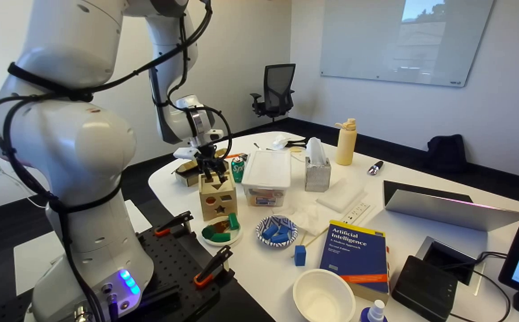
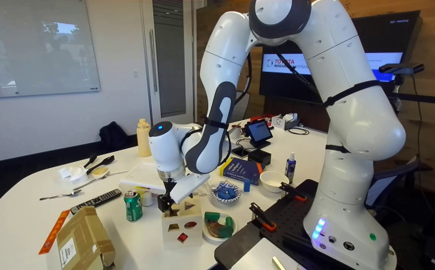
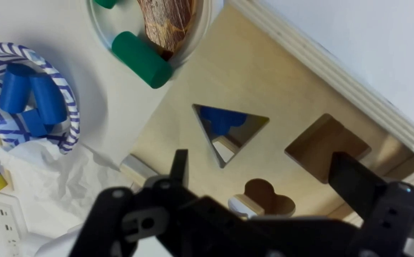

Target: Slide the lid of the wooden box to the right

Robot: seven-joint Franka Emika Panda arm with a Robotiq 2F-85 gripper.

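Observation:
The wooden box is a pale shape-sorter box with shaped cutouts, upright on the table; it also shows in an exterior view. Its lid is the flat pale top panel, with triangle, square and clover holes in the wrist view. A layered side rim runs along it. My gripper points down over the lid, open and empty, fingers wide apart. Its right finger overlaps the square hole; I cannot tell whether the tip is inside. Darker wood beside that finger may be gap or shadow. Blue and pale pieces show inside the box.
A Sprite can and a white plastic container stand beside the box. A torn cardboard box lies nearby. A plate with green blocks touches or nearly touches the box; a patterned bowl holds blue blocks.

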